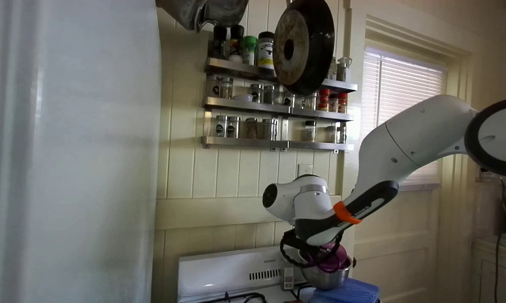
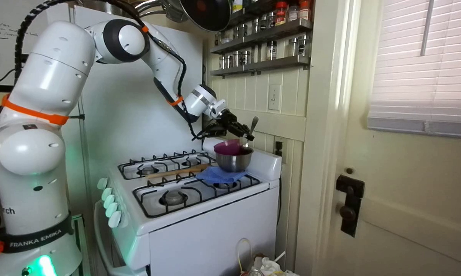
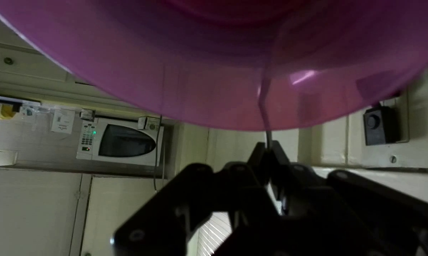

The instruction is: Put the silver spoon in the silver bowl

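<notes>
The silver bowl [image 2: 234, 163] stands on a folded blue cloth [image 2: 219, 175] at the back of the stove; it also shows in an exterior view [image 1: 323, 278]. A pink bowl [image 2: 228, 147] sits tilted inside it. My gripper [image 2: 249, 137] is at the silver bowl's far rim, just above it. The silver spoon [image 2: 254, 123] stands nearly upright at the fingertips, one end above them. In the wrist view my fingertips [image 3: 269, 147] are closed on the thin spoon handle [image 3: 268, 137]. The pink bowl [image 3: 214, 85] fills the top of that view. The spoon's lower end is largely hidden.
A wooden stick [image 2: 178, 171] lies across the stove grates [image 2: 173, 197]. The stove's back panel [image 2: 266, 163] and the wall stand close behind the bowls. Spice shelves [image 1: 278, 143] and a hanging pan [image 1: 304, 46] are above. A tall white fridge [image 2: 138, 96] stands beside the stove.
</notes>
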Tool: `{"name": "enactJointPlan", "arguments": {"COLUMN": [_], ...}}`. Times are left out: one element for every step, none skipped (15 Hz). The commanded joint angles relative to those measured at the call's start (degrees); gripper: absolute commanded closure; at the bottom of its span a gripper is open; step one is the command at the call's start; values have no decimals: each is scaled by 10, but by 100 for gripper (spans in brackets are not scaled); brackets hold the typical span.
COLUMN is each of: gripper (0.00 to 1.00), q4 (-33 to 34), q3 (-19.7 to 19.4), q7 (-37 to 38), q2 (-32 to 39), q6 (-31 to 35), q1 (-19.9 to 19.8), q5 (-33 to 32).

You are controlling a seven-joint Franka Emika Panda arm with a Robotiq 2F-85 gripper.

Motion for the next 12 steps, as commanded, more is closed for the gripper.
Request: {"name": "enactJointPlan", "arguments": {"gripper": [99,99,99,99,99,99,99,99,99,99,99,99], "q4": [11,12,12,12,13,14,13,7,8,8,10,13], "q3": [1,1,0,0,0,-1,-4,-6,-7,-7,-5,-3], "q7": [19,21,23,22,20,20,23,24,24,21,19,15], "q2": [22,25,27,28,30,31,34,32,33,36,40,44], "q6": [-5,-7,-8,-9,-10,-13,-27,-28,-37,-43,-48,-53], "q1": [4,5,5,6,6,7,13,14,16,17,17,18], "q5": [1,0,-1,-1,-1,-5,-18,-33,-42,-52,-58,-61]}}
